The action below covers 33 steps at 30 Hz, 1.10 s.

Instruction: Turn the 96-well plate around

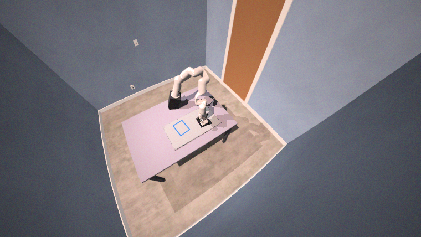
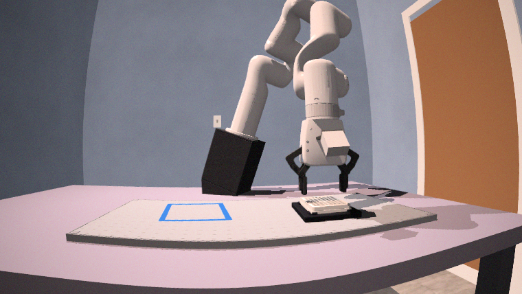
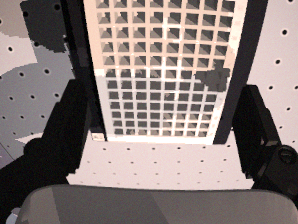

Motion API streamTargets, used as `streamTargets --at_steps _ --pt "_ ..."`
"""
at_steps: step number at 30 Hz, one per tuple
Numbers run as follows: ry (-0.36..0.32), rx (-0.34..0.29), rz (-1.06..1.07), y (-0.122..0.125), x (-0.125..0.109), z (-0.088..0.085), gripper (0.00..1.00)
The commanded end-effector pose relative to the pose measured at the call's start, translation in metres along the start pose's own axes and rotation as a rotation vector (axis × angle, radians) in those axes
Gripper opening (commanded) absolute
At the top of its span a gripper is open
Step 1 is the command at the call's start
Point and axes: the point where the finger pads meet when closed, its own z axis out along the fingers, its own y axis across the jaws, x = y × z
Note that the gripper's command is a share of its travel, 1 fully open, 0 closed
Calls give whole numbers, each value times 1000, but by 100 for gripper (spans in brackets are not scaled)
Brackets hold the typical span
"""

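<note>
Exterior view: my gripper (image 2: pixel 323 185) hangs just above the 96-well plate (image 2: pixel 324 204).
My fingers: spread wide, grasping nothing.
Plate: seated in black nest N1 (image 2: pixel 310 216).
B1 outline (image 2: pixel 194 211): at nest's 9 o'clock.

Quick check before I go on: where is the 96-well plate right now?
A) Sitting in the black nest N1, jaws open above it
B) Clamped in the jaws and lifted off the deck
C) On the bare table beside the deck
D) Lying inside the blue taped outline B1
A: the 96-well plate rests in the black nest N1, with the gripper open just above it and holding nothing; the blue outline B1 has nothing inside it.
</note>
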Motion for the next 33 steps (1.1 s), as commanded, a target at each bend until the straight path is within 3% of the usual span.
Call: streamTargets --at_steps 1,33 --pt "4 2 0 -1 2 2 100" --pt "4 2 0 -1 2 14 100"
